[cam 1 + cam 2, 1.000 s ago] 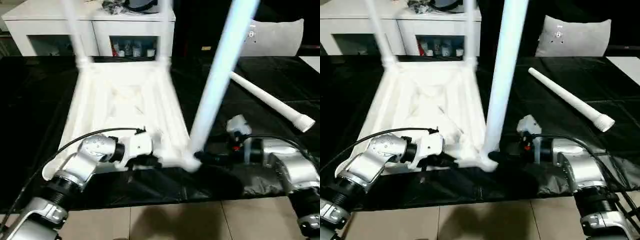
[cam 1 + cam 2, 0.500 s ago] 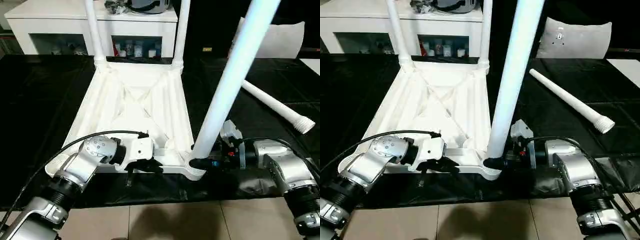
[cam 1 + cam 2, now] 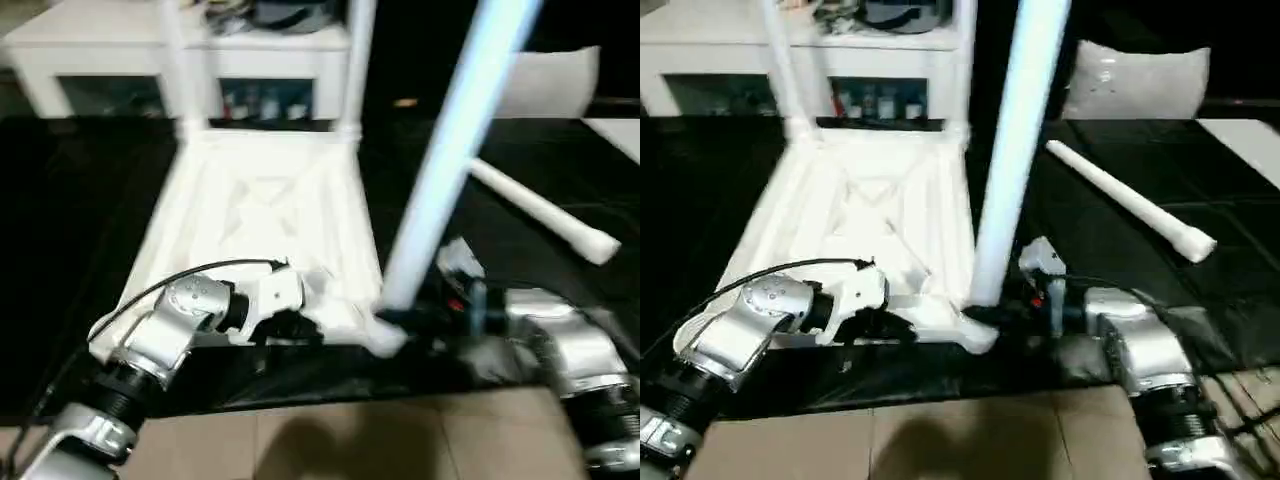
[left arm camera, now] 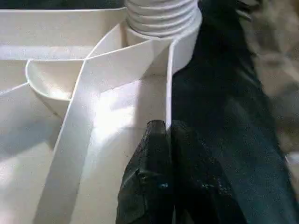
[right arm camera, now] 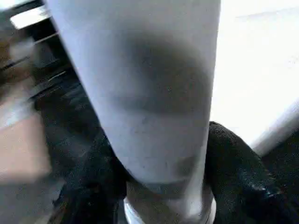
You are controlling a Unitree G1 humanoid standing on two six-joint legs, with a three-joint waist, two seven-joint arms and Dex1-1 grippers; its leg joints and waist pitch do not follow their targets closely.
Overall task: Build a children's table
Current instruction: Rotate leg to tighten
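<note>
The children's table top (image 3: pixel 265 215) lies upside down on the black mat, ribs up. Two legs (image 3: pixel 357 60) stand in its far corner sockets. A third leg (image 3: pixel 450 160) rises tilted from the near right corner socket. My right gripper (image 3: pixel 405 318) is shut on this leg's base, with one black finger (image 5: pixel 238 177) on each side of it. At the near edge, my left gripper (image 4: pixel 167 133) is shut on the top's thin rim wall, close to the ribbed socket (image 4: pixel 161 18). A fourth leg (image 3: pixel 540 212) lies loose on the mat to the right.
A white cabinet (image 3: pixel 120 50) with glass doors stands behind the mat, with a pale grey cushion (image 3: pixel 1135 80) at the back right. The mat's front edge meets tan floor tiles (image 3: pixel 300 440) just in front of both forearms.
My right gripper's fingers have closed in around the base of the near right leg. The left gripper keeps its hold on the rim. The camera has shifted a little.
</note>
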